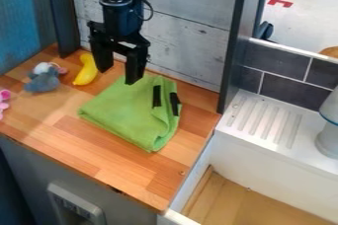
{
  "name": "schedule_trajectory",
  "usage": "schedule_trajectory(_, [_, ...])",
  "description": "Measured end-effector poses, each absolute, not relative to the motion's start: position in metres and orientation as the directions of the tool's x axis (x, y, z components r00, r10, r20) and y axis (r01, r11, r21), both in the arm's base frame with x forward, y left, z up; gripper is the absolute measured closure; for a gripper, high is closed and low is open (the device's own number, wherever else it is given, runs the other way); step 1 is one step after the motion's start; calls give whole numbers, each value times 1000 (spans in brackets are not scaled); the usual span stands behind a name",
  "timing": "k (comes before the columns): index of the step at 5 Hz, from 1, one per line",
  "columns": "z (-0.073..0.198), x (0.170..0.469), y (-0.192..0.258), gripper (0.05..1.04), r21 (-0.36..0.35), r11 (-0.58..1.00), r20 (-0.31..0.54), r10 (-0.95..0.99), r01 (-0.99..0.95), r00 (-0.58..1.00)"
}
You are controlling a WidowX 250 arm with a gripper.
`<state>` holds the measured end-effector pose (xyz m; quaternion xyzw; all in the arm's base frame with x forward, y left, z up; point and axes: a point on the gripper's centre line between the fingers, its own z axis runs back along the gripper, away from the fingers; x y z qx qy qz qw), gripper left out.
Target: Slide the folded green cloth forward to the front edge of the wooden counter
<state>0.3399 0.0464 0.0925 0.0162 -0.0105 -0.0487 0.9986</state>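
The tool [119, 74], its fingers spread wide apart, hangs over the back edge of a folded green cloth [129, 113] (two black strips mark its right part) on the wooden counter [72, 142]. Just left of the tool lies a yellow banana [86, 70], then a gray plush toy [43, 82], and a pink toy [4, 101] at the left edge.
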Motion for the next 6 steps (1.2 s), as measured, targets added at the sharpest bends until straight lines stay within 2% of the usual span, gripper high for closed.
schedule_trajectory(1, [79,337,46,83,24,995,-21,-95,95,995])
schedule_trajectory(3, [62,375,54,83,62,998,99,-31,25,995])
schedule_trajectory(4, [41,386,59,83,82,995,145,36,-49,989])
schedule_trajectory(5, [16,381,60,83,82,988,130,117,-128,985])
schedule_trajectory(6, [7,375,59,83,90,980,124,166,-178,978])
